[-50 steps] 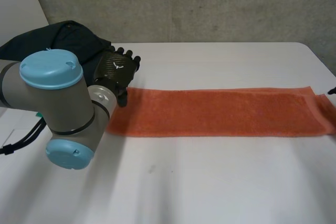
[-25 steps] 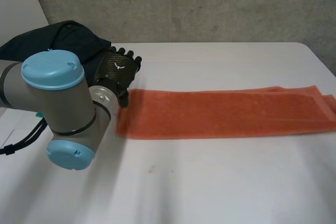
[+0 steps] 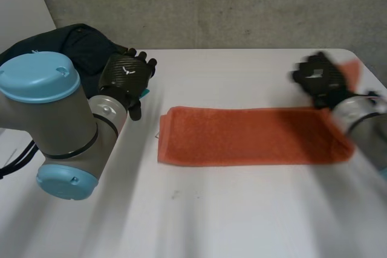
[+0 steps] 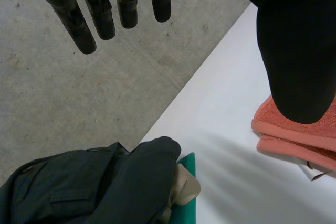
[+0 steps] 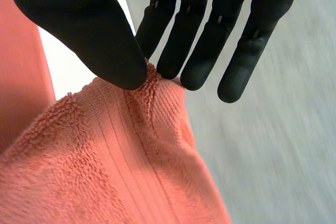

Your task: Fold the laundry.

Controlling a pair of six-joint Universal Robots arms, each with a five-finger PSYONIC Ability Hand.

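The orange towel lay as a long strip across the ctr of the head view on the white table, its right end raised off the surface. The right hand, upper right of that frame, had that end pinched: in the right wrist view the thumb pressed the terry edge against straight fingers, w/ cloth hanging below. The left hand, left of ctr, was off the towel, fingers straight & holding nothing, w/ the towel's other end near its thumb. A dark garment pile sat upper left, w/ a teal item tucked against it. Judged step: carrying the right end over to the left end for a half-fold. To do it well, the pinch prob. needed to hold firm, since it looked shallow, at the very edge. The lifted end should travel high enough not to drag the strip, then land square on the far end, edges matched. Nothing anchored the free end, so the left hand pressing it down would likely stop sliding.
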